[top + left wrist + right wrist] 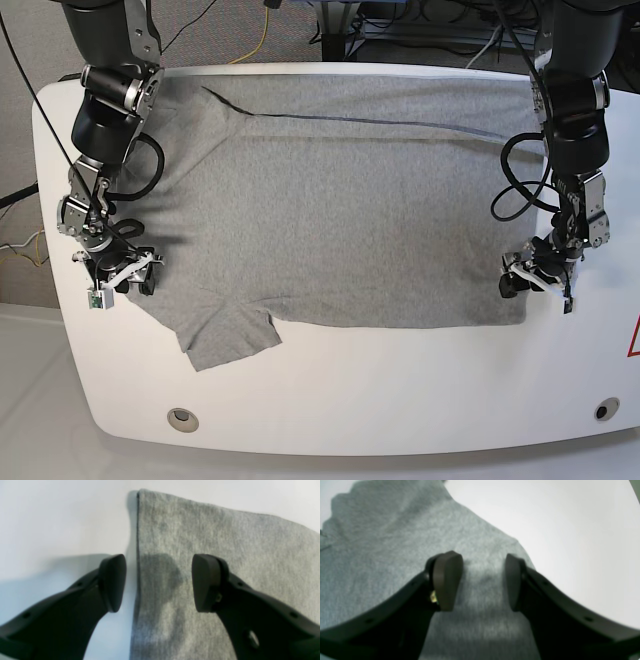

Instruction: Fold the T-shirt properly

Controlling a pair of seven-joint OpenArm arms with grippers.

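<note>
Left wrist view: the left end effector is released, its jaws straddling the T-shirt hem over the white desk; right wrist view: the right end effector is released above grey cloth; base view: T-shirt spread across the desk; cables hang from the arms; a red mark at the desk's edge is unreadable.

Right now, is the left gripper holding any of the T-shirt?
No: the left gripper stands open over the T-shirt edge, nothing between its fingers.

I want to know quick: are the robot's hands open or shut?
Left gripper: open, jaws straddle the shirt edge, holding nothing.
Right gripper: open above the shirt.
</note>
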